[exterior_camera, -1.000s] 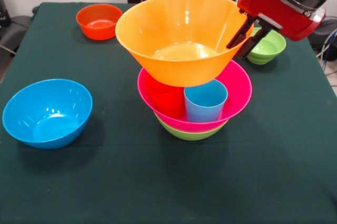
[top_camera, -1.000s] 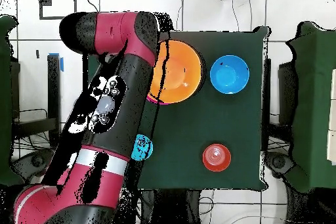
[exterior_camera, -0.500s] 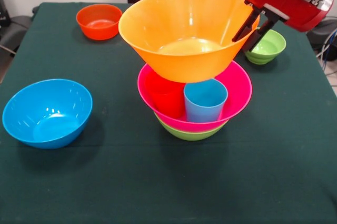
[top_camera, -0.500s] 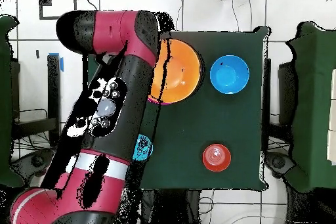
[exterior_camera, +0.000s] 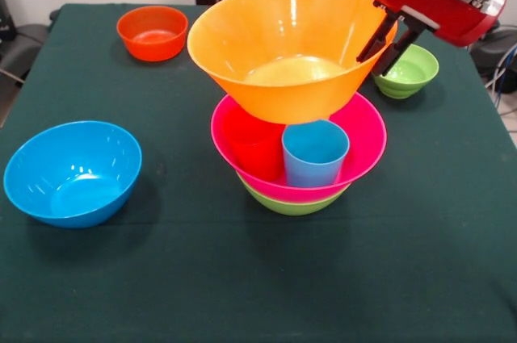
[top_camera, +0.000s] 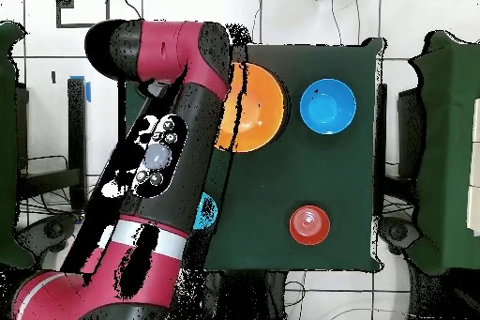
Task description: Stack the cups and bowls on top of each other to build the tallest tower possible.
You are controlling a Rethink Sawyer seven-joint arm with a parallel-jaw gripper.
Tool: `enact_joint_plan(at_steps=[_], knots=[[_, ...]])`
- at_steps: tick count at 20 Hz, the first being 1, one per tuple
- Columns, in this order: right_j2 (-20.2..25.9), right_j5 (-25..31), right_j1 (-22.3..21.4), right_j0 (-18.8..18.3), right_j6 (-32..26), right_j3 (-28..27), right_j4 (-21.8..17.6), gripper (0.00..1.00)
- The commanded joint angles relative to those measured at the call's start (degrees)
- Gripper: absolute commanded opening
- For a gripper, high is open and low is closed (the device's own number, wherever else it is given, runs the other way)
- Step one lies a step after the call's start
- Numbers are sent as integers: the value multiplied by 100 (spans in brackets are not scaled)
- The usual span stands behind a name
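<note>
Tool (exterior_camera: 386, 39) clamped on right rim of big orange bowl (exterior_camera: 283, 44), held tilted above & slightly far-left of pink bowl (exterior_camera: 359, 145) w/ red cup (exterior_camera: 254, 149) & blue cup (exterior_camera: 315, 153) inside, so it likely needs to go straight down.

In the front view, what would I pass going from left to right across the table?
Medium blue bowl → small orange bowl → the tower, a pink bowl on a green one, with the big orange bowl held above it → gripper on that bowl's rim → small green bowl.
</note>
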Motion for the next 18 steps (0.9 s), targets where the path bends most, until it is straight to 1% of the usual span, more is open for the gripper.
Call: enact_joint_plan(at_steps=[1,3,7,18], knots=[[794,65,-134,26,-697,680,-574,0],[803,15,-133,21,-641,694,-555,0],[912,-294,-136,-9,-640,747,-511,0],[960,-344,-149,10,-483,792,-526,0]])
